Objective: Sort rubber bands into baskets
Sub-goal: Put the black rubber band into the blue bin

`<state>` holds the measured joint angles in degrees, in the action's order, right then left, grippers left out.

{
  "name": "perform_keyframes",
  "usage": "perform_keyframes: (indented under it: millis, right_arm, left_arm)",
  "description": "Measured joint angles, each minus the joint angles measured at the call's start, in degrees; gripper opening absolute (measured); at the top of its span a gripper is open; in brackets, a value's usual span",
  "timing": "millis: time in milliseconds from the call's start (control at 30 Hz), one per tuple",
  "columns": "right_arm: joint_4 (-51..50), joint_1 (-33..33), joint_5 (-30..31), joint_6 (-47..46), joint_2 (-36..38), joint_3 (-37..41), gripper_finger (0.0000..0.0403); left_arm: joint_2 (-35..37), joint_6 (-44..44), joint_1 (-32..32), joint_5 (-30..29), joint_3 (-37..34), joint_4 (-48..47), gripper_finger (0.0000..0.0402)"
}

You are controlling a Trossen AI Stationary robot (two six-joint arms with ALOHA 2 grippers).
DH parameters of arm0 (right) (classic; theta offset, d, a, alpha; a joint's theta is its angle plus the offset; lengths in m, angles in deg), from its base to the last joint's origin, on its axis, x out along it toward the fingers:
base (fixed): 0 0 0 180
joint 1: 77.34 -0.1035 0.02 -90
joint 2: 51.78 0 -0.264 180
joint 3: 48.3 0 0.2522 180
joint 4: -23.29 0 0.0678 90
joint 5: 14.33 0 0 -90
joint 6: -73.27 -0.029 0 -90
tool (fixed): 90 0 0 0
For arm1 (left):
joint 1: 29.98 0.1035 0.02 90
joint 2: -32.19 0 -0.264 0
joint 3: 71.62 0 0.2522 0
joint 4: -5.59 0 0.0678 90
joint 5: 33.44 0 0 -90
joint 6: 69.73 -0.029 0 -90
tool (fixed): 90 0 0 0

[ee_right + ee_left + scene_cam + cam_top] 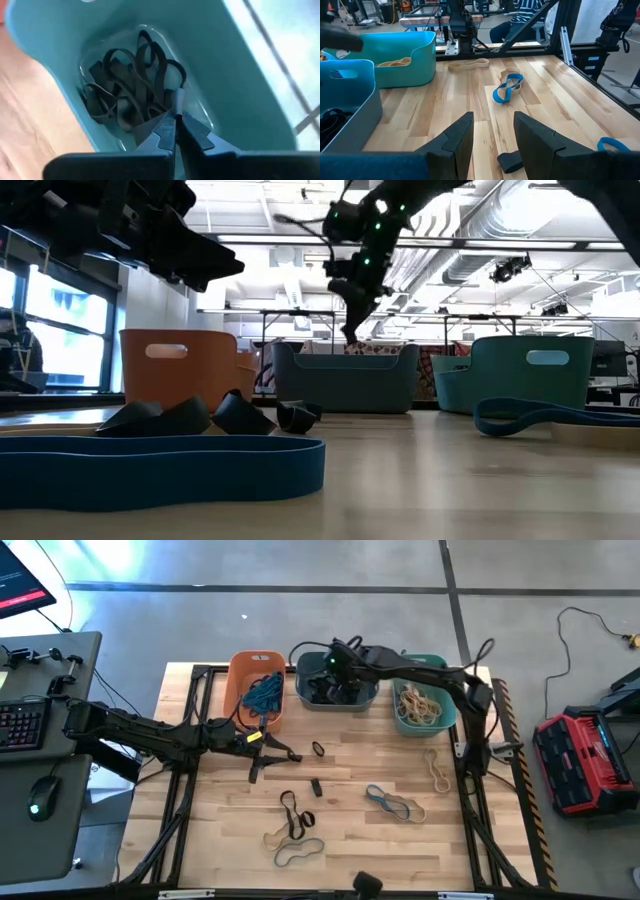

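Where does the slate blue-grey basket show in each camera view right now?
High view: slate blue-grey basket at the table's far edge, middle of three.
Low view: centre background, under the right pincer.
Left wrist view: picture's left edge.
Right wrist view: fills the frame, black bands inside.
Shared landmark: teal basket next to it.
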<state>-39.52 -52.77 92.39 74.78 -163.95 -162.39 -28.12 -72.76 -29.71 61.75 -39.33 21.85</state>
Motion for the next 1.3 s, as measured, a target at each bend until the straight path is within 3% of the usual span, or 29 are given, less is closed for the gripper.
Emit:
perform_keyframes:
  millis: [433,900,1033,1300]
  right_arm:
    - [0.18,6.36,-4.59,1.54,-7.30,1.13,0.0000]
    - [0.44,8.23,-6.77,1.53,-12.28,1.18,0.0001]
    - [0.30,8.06,-6.80,1.54,-12.31,1.17,0.0025]
    - [-6.79,6.90,-6.28,4.82,-12.28,-1.00,0.0117]
  left_arm:
    - [0.00,-0.12,0.02,-0.11,0.04,0.00,0.0131]
    - [0.00,-0.22,0.02,-0.13,0.04,-0.90,0.0131]
    - [0.00,-0.22,0.02,-0.55,0.04,-2.03,0.0131]
    - [0.00,-0.68,0.02,-1.95,0.04,-3.54,0.0131]
